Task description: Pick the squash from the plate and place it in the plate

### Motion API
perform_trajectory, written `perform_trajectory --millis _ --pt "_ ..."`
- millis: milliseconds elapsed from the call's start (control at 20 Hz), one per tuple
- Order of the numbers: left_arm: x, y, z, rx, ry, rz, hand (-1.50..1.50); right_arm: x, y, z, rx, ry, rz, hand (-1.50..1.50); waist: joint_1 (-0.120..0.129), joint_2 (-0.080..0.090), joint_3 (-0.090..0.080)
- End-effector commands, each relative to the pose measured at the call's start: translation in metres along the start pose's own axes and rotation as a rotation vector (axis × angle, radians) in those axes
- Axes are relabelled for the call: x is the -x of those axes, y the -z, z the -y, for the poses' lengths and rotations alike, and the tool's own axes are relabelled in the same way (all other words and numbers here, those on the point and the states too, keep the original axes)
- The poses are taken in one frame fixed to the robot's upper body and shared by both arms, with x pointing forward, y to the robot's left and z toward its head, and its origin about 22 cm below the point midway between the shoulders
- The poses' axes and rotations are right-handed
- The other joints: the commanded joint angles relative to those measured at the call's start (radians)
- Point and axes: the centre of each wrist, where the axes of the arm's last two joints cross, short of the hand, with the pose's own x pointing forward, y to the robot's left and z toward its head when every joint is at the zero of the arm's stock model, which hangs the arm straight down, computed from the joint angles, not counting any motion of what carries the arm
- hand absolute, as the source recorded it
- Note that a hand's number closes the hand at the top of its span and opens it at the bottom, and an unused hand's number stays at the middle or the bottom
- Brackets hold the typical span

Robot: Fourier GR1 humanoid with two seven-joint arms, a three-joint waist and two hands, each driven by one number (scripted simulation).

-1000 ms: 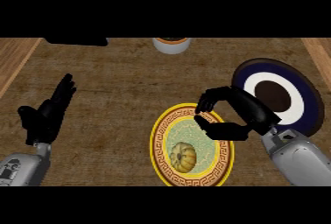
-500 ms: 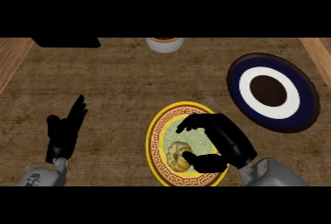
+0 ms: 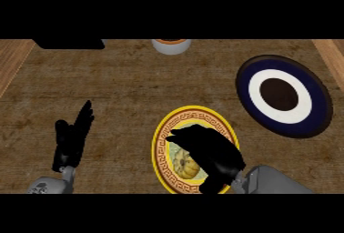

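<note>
Head view: squash [image 3: 186, 167] half hidden beneath right hand [image 3: 209, 151].

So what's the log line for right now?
right hand: over squash | squash: on yellow plate | left hand: open, at left

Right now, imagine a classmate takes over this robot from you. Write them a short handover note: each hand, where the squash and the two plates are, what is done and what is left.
Left hand: open, fingers up, resting at the view's left, holding nothing.
Right hand: low over the squash, hiding part of it; whether it has hold cannot be seen.
Squash: on the yellow plate, not lifted.
Blue plate: farther back, on the right.
Done: the reach to the squash.
Left: grasp, lift, carry to the blue plate, set down.
</note>
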Motion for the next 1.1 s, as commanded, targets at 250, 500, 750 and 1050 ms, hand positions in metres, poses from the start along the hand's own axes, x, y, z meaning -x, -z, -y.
perform_trajectory --millis 250,500,750,1050 --pt "-0.016 -0.003 0.011 0.001 -0.009 0.003 0.0 -0.058 0.043 0.034 -0.227 -0.324 -0.16 -1.5 0.007 0.003 0.0" --pt "-0.021 0.0 -0.003 -0.004 0.001 0.002 0.0 -0.085 0.06 0.008 -0.412 -0.373 -0.273 -1.5 -0.001 0.002 0.001" --pt "-0.015 -0.01 0.008 -0.017 -0.007 -0.007 0.0 -0.072 0.071 0.019 -0.505 -0.387 -0.332 -1.5 -0.002 0.003 0.001" --pt "-0.001 -0.018 -0.008 -0.011 0.0 -0.002 0.0 -0.075 0.073 -0.004 -0.514 -0.369 -0.351 -1.5 -0.003 0.003 0.001"
